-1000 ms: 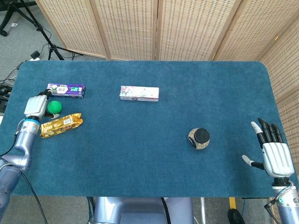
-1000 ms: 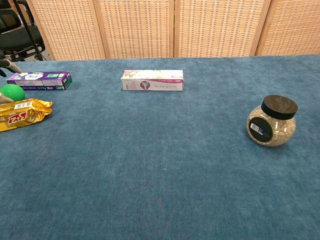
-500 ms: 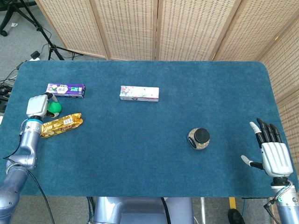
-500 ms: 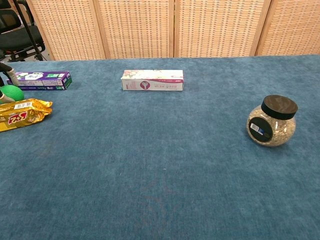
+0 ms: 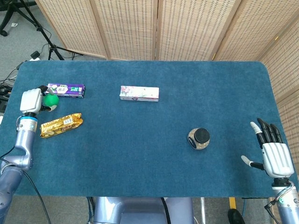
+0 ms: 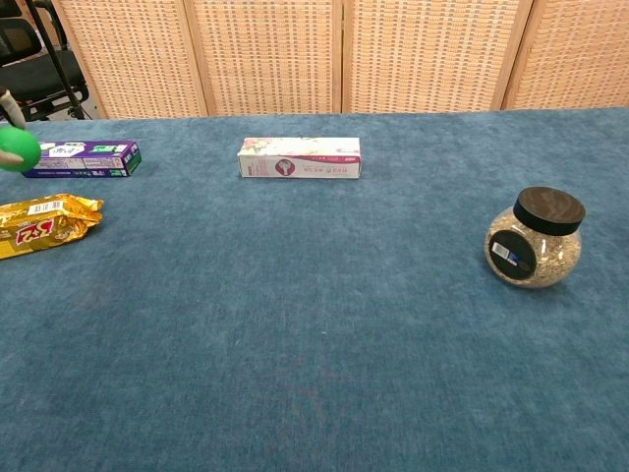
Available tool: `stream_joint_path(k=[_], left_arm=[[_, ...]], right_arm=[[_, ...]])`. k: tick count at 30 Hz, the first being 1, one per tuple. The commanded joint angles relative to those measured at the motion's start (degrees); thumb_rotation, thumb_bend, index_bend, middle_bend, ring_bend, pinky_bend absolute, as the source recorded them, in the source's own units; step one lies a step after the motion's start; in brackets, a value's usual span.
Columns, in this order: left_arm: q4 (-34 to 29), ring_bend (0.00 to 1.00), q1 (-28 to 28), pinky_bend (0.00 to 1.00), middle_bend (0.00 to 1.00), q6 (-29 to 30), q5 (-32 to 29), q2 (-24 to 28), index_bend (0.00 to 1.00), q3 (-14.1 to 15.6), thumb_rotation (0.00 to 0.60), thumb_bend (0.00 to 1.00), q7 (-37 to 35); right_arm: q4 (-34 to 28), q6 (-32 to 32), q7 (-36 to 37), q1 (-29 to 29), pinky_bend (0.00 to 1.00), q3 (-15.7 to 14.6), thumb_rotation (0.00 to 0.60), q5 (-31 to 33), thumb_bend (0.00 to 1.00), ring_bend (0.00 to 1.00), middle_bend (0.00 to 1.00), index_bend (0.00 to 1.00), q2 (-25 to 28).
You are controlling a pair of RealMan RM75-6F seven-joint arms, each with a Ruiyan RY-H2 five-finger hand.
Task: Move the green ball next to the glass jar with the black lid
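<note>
My left hand (image 5: 32, 101) grips the green ball (image 5: 50, 100) and holds it above the table at the far left. In the chest view the green ball (image 6: 18, 148) hangs in the air in front of the purple box, with only a fingertip of that hand showing at the frame's edge. The glass jar with the black lid (image 5: 199, 138) stands right of the table's middle, and the same jar (image 6: 536, 239) is upright in the chest view. My right hand (image 5: 272, 151) hovers open off the table's right front corner, fingers spread.
A purple box (image 5: 66, 90) lies at the back left, just beyond the ball. A gold snack packet (image 5: 61, 124) lies below it near the left edge. A white and pink box (image 5: 139, 93) lies at the back middle. Wicker screens stand behind the table.
My left hand has closed on the green ball and lifted it off the table, away from the gold packet and toward the purple box. The right hand has not moved.
</note>
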Motion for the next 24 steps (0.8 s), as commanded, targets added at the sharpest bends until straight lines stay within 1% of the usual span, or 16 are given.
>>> stream_joint_path(k=[1,2,5,7,8,9,10,11,12,15,16,18,20,24], left_arm=[[-5.7,0.44,1.1,0.57,0.43,7.5,2.5,3.4,0.60,0.7,0.600,0.37,-2.1],[-7.5,0.44,1.2,0.57,0.43,9.8,3.4,4.2,0.60,1.0,0.600,0.37,-2.1],[-18.2,0.44,1.7,0.57,0.43,19.7,8.1,8.2,0.60,2.6,0.600,0.36,-0.7],[-26.5,0.44,1.7,0.57,0.43,23.8,10.9,10.8,0.60,3.6,0.600,0.36,2.5],[-29.6,0.44,1.5,0.57,0.43,24.9,12.2,11.6,0.60,4.0,0.600,0.35,3.8],[-31.4,0.44,1.3,0.57,0.43,25.6,13.2,11.9,0.60,4.4,0.600,0.35,4.5],[-35.2,0.44,0.7,0.57,0.43,26.6,15.1,12.5,0.60,5.2,0.600,0.35,6.1],[-37.2,0.44,0.3,0.57,0.43,27.0,16.4,12.7,0.60,5.7,0.600,0.35,7.3],[-42.3,0.44,-0.6,0.57,0.43,26.9,18.2,13.2,0.60,6.5,0.600,0.34,11.2],[-52.4,0.44,-2.0,0.57,0.43,23.0,17.2,12.9,0.60,6.2,0.600,0.34,22.0],[-54.0,0.44,-2.7,0.57,0.43,21.1,16.4,11.6,0.60,6.1,0.600,0.34,24.7],[-54.9,0.44,-4.2,0.57,0.43,17.0,13.9,8.3,0.60,5.7,0.600,0.34,29.1],[-54.1,0.44,-5.5,0.57,0.43,13.8,12.1,4.9,0.60,5.3,0.600,0.33,30.2],[-51.0,0.44,-7.0,0.57,0.43,11.4,10.2,0.0,0.60,4.4,0.600,0.32,31.8]], right_arm=[[-0.2,0.2,0.5,-0.1,0.00,0.0,0.600,-0.2,0.00,0.00,0.00,0.00,0.2],[-0.2,0.3,0.7,-0.2,0.00,0.0,0.600,-0.2,0.00,0.00,0.00,0.00,0.3],[-0.4,0.5,1.6,-0.3,0.00,0.0,0.600,-0.2,0.00,0.00,0.00,0.00,0.8],[-0.4,0.7,2.2,-0.5,0.00,0.1,0.600,-0.2,0.00,0.00,0.00,0.00,1.1],[-0.4,0.8,2.5,-0.5,0.00,0.1,0.600,-0.1,0.00,0.00,0.00,0.00,1.2],[-0.4,0.8,2.6,-0.6,0.00,0.2,0.600,-0.1,0.00,0.00,0.00,0.00,1.3],[-0.5,0.9,3.1,-0.6,0.00,0.2,0.600,0.0,0.00,0.00,0.00,0.00,1.5],[-0.5,1.0,3.4,-0.7,0.00,0.3,0.600,0.0,0.00,0.00,0.00,0.00,1.5],[-0.4,1.1,4.1,-0.8,0.00,0.3,0.600,-0.1,0.00,0.00,0.00,0.00,1.8],[-0.1,1.2,5.9,-1.0,0.00,0.4,0.600,-0.1,0.00,0.00,0.00,0.00,2.4],[0.0,1.3,6.4,-1.0,0.00,0.5,0.600,0.0,0.00,0.00,0.00,0.00,2.6],[0.2,1.3,7.3,-1.1,0.00,0.4,0.600,0.0,0.00,0.00,0.00,0.00,2.9],[0.2,1.2,7.7,-1.2,0.00,0.3,0.600,-0.2,0.00,0.00,0.00,0.00,3.0],[0.3,1.4,8.1,-1.3,0.00,0.4,0.600,0.0,0.00,0.00,0.00,0.00,3.2]])
